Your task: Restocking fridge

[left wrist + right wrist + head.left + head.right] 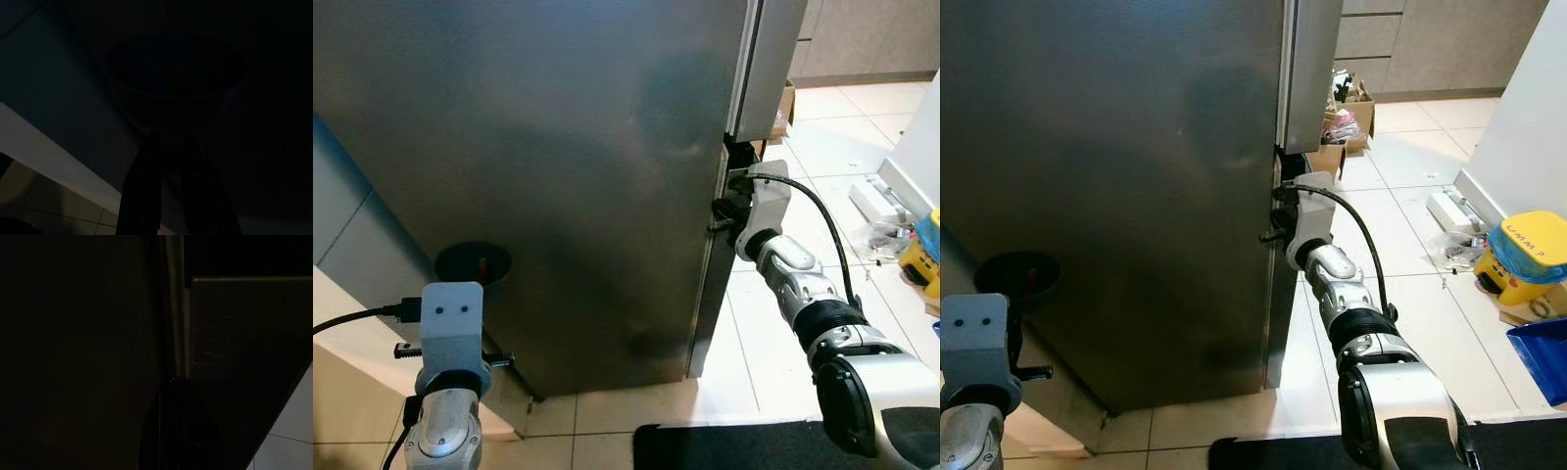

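Directly ahead of the robot stood the fridge (558,176), its broad stainless-steel side panel taking up most of the head views, with an upper door (769,59) at the right edge. At that right edge, just under the upper door, the right tool (729,206) was pressed against the dark seam between door and cabinet, its white wrist housing (766,201) and a looping black cable (827,230) trailing back along the silver arm. From the right wrist view the black fingers (178,426) appeared close together at the vertical gap beside the door edge, but whether they had hold of anything could not be told in the dark. Low on the left, the left tool (460,360) was raised in front of the side panel's lower corner, its pale blue wrist block (450,313) facing the camera; its fingers (146,196) showed only as dim shapes in the left wrist view, and how far apart they stood could not be told. A round dark shape (473,264) showed just above that tool. On the tiled floor (1400,255) to the right lay a yellow bin (1528,257), a blue dustpan (1542,357), a white power strip (1454,211) and, farther back, cardboard boxes (1347,122). A dark mat (724,446) lay at the robot's feet.
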### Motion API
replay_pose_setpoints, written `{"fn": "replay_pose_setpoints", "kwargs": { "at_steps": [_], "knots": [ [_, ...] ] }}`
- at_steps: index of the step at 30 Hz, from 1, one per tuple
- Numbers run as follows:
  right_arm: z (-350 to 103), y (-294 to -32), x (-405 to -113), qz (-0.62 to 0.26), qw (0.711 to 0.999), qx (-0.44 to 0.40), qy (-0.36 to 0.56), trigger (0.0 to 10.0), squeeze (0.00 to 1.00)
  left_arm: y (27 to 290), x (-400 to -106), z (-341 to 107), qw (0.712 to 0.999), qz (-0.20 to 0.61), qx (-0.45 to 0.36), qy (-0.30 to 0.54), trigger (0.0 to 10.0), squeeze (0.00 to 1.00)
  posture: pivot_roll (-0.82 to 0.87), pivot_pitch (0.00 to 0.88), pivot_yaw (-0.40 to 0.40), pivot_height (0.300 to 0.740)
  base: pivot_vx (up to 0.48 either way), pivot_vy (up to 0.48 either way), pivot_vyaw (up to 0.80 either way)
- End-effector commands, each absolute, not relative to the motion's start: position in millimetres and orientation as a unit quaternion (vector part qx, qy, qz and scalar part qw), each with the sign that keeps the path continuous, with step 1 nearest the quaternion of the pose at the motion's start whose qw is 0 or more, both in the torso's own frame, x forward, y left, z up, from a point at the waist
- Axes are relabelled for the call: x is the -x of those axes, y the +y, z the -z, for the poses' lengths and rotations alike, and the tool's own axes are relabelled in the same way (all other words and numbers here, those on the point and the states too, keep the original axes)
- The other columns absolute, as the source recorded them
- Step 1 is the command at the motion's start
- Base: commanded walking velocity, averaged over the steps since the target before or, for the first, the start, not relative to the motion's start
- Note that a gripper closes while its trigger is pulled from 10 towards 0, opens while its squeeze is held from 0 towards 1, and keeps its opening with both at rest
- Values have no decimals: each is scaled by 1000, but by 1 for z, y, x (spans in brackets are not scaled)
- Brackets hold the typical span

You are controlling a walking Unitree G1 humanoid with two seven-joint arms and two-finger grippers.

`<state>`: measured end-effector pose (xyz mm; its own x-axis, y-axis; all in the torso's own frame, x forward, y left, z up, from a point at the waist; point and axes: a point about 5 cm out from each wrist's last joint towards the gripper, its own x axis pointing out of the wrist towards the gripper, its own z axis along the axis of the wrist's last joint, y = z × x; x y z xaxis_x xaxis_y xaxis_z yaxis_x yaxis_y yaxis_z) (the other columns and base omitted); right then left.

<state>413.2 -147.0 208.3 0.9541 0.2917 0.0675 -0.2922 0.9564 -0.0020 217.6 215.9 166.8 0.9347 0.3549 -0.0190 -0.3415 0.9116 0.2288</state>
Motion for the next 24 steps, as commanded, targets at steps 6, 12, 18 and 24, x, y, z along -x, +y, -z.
{"fn": "replay_pose_setpoints", "kwargs": {
  "at_steps": [6, 12, 18, 24],
  "knots": [
    [-219, -175, -415, -76, 996, -7, -50, 10000, 0, 215, -217, -162, 976, -184, -110, 41, 10000, 0, 105, 190, 69, 740, 0, 0, 0],
    [-221, -176, -415, -72, 996, -10, -56, 10000, 1000, 214, -218, -161, 976, -183, -108, 41, 10000, 0, 103, 187, 68, 740, 0, 0, 0],
    [-224, -184, -415, -42, 997, -9, -63, 10000, 1000, 213, -218, -161, 976, -183, -107, 41, 10000, 0, 101, 188, 67, 740, 0, 0, 0],
    [-234, -229, -410, 106, 990, 46, -75, 10000, 0, 213, -217, -160, 976, -184, -107, 43, 10000, 0, 102, 189, 63, 740, 0, 0, 0]
  ]
}}
